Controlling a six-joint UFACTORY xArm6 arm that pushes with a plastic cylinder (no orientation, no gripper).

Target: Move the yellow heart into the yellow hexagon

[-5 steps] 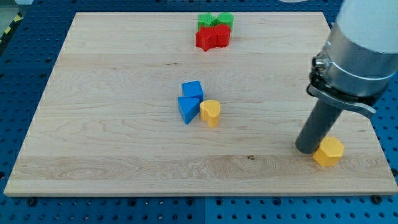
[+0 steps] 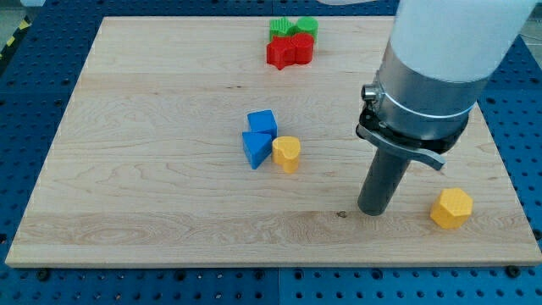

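The yellow heart (image 2: 286,153) lies near the middle of the wooden board (image 2: 152,110), touching the blue triangle (image 2: 255,148) on its left. The yellow hexagon (image 2: 450,208) lies near the board's bottom right corner. My tip (image 2: 372,209) rests on the board between them, well right of the heart and a short way left of the hexagon, touching neither. The rod rises from it into the large grey arm body.
A blue cube (image 2: 262,123) sits just above the blue triangle. At the board's top centre, two red blocks (image 2: 289,53) and two green blocks (image 2: 294,28) are clustered together. Blue perforated table surrounds the board.
My tip has moved left, away from the yellow hexagon, which it was touching. The hexagon and the other blocks have stayed about where they were.
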